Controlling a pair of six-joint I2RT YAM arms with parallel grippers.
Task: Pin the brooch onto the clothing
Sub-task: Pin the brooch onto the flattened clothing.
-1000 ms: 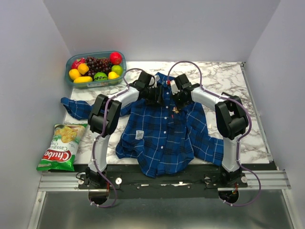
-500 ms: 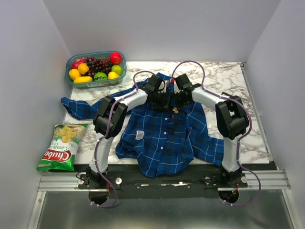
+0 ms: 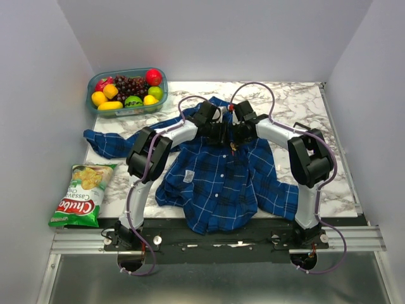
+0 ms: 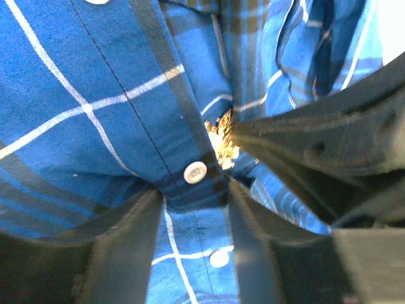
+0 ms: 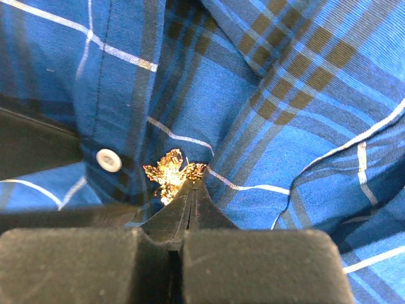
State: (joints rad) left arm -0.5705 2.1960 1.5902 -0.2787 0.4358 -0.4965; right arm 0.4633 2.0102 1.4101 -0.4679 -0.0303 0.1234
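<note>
The blue plaid shirt [image 3: 215,183] lies front-up on the marble table. The brooch [image 5: 169,175] looks like a small gold leaf, not red. It sits against the button placket just below the collar, next to a white button [image 5: 109,159], and also shows in the left wrist view [image 4: 221,142]. My right gripper [image 5: 192,185] is shut, its tips pinching the brooch's edge. My left gripper [image 4: 193,196] is still open, closing around the placket, right beside the brooch. In the top view both grippers, left [image 3: 218,134] and right [image 3: 234,140], meet at the shirt's chest.
A clear container of fruit [image 3: 126,92] stands at the back left. A green chips bag [image 3: 81,193] lies at the front left. The shirt's left sleeve [image 3: 107,142] stretches out toward the left wall.
My left gripper has moved right to meet the right gripper at the placket. The shirt's body and left sleeve have shifted slightly right and back with it.
</note>
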